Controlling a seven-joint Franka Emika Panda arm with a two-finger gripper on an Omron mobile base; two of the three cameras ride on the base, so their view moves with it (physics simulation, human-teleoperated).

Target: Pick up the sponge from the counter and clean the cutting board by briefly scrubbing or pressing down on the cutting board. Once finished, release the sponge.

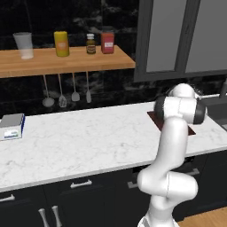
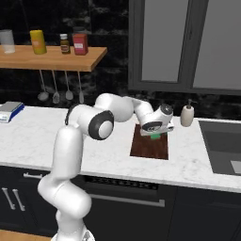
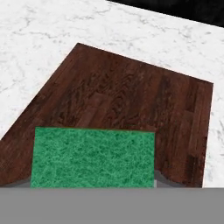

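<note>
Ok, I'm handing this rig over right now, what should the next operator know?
Gripper: shut on the sponge, green side facing the hand camera.
Sponge: held over the near part of the cutting board; whether it touches the wood cannot be told.
Cutting board: flat on the counter, left of the sink.
Done: sponge picked up and brought to the board.
Left: press or scrub briefly, if not already done, then release the sponge.

The sponge (image 3: 93, 157) shows a speckled green face. The board (image 3: 131, 100) under it is dark reddish-brown with wood grain. Around the board, the counter (image 3: 39, 52) is white marble, veined faint grey.
</note>
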